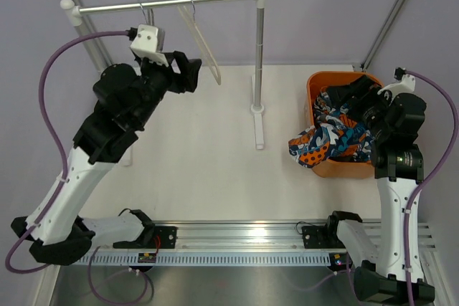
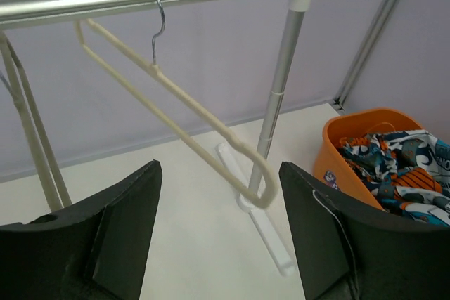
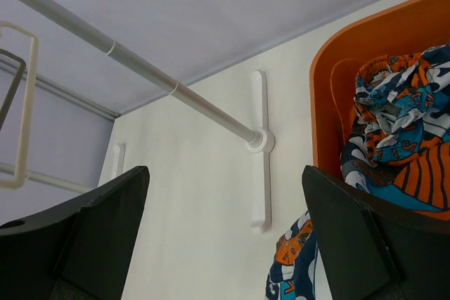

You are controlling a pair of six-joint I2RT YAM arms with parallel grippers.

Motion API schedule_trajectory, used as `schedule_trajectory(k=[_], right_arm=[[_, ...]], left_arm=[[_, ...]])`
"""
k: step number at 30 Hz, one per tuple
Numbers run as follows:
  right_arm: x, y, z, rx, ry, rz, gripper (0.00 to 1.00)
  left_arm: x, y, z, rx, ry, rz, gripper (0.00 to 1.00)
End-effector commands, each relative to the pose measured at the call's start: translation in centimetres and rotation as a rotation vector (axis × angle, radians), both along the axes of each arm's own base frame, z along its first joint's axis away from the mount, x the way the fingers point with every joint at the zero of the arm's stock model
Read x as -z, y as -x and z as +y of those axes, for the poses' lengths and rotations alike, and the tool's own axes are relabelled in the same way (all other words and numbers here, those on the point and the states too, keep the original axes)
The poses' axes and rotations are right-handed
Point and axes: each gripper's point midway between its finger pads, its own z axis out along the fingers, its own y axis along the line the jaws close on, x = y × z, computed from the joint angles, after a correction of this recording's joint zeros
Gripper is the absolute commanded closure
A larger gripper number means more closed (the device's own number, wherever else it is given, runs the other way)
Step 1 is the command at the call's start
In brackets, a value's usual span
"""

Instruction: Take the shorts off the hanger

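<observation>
- The shorts (image 1: pixel 336 137) lie in the orange bin (image 1: pixel 313 89) at three o'clock on the surface. One leg hangs over the rim, and I think its weight may drag the cloth out.
- The hanger (image 2: pixel 155 69) hangs bare on the rail (image 1: pixel 165 3) at twelve o'clock.
- Both claws are released and empty: the left claw (image 1: pixel 188 71) is beside the hanger, the right claw (image 1: pixel 361 93) over the bin.
- The left wrist view and the top external view show the wire hook (image 2: pixel 154 47) sitting on the rail.
</observation>
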Motion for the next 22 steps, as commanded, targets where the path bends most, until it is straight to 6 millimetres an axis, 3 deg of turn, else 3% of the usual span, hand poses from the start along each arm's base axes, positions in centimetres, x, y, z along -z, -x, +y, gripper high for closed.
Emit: schedule_trajectory(k=[1,2,3,5,7,10,15,22], right_arm=[[-0.8,1.3,1.2,-0.072,0.016,-0.057,0.01],[-0.9,1.5,1.3,-0.076,0.014,-0.061,0.01],[-1.1,2.0,1.6,-0.090,0.019,-0.073,0.01],[-1.1,2.6,1.9,-0.105,0.022,-0.073,0.01],[-1.6,3.4,2.0,-0.109,0.036,-0.091,0.00],[-1.9,4.5,2.0,-0.100,0.055,-0.109,0.01],[-1.8,5.4,2.3,-0.108,0.036,-0.112,0.00],[-0.6,5.3,2.3,-0.110,0.032,-0.093,0.01]], left_arm=[[2.2,2.9,0.0,0.072,0.006,0.059,0.28],[2.1,4.3,0.6,0.089,0.017,0.050,0.28],[4.1,4.5,0.5,0.095,-0.004,0.084,0.28],[5.1,5.9,1.7,0.093,-0.004,0.091,0.28],[8.1,6.3,2.1,0.085,-0.039,0.142,0.28],[10.1,7.6,3.3,0.084,-0.057,0.170,0.28],[11.3,8.6,4.1,0.093,-0.064,0.165,0.27],[12.9,8.6,4.3,0.094,-0.085,0.142,0.27]])
